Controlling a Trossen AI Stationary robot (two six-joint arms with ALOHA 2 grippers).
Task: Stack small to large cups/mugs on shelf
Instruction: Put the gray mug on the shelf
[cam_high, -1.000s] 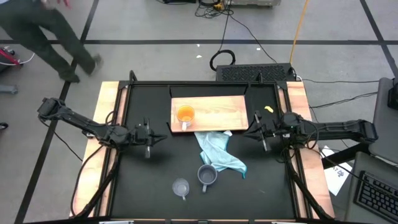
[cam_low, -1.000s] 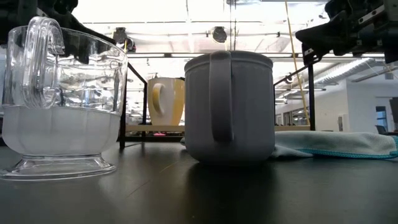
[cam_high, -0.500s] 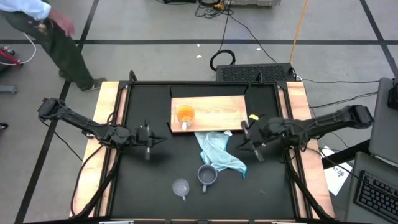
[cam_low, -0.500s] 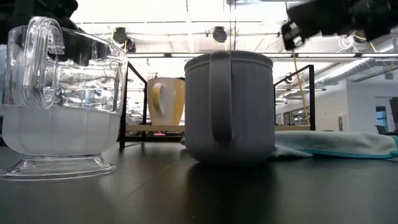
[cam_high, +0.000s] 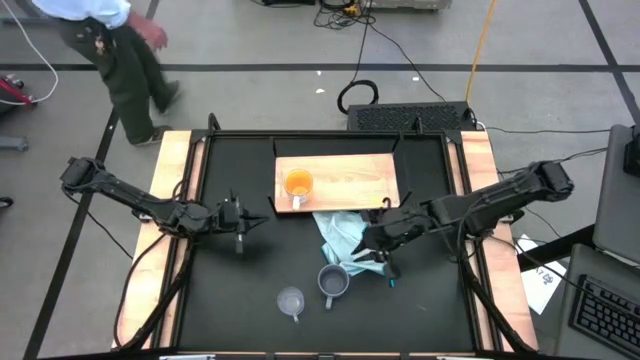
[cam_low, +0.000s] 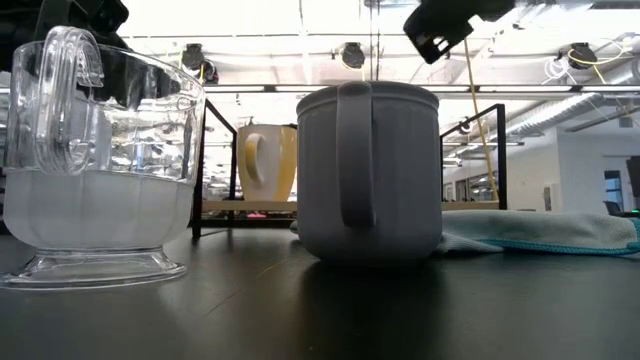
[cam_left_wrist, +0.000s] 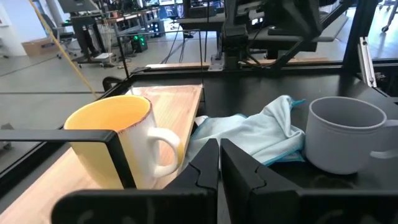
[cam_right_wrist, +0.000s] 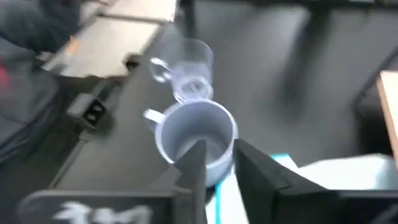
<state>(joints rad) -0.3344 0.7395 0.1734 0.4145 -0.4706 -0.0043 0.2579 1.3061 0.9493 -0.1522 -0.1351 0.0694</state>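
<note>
- High view: right pincer (cam_high: 372, 246) over the crumpled light blue cloth (cam_high: 345, 238), just beside the round grey-blue ceramic mug (cam_high: 333, 283); fingers parted by a narrow gap in the right wrist view, holding nothing.
- Left pincer (cam_high: 240, 222) waiting over the black counter (cam_high: 250, 270) at the left, near the shelf's end; fingers pressed together in the left wrist view, nothing between them.
- Grey-blue mug upright on the counter near the front edge, touching the cloth's edge; small clear glass cup (cam_high: 290, 301) with a handle just beside it, also upright.
- Orange mug with a white handle (cam_high: 297, 185) already standing on the flat light-brown wooden shelf (cam_high: 350, 178) at its left part.
- Probable step: reaching for the grey-blue mug. Best done by widening the fingers, straddling the rim away from the handle, closing firmly, lifting straight up.
- In the way: cloth lying between mug and shelf, liable to snag on the fingers or drag along; glass cup close enough to be knocked.
- Beyond the counter: a person (cam_high: 105, 45) walking at the far left, well apart; cables (cam_high: 360, 95) on the floor.
</note>
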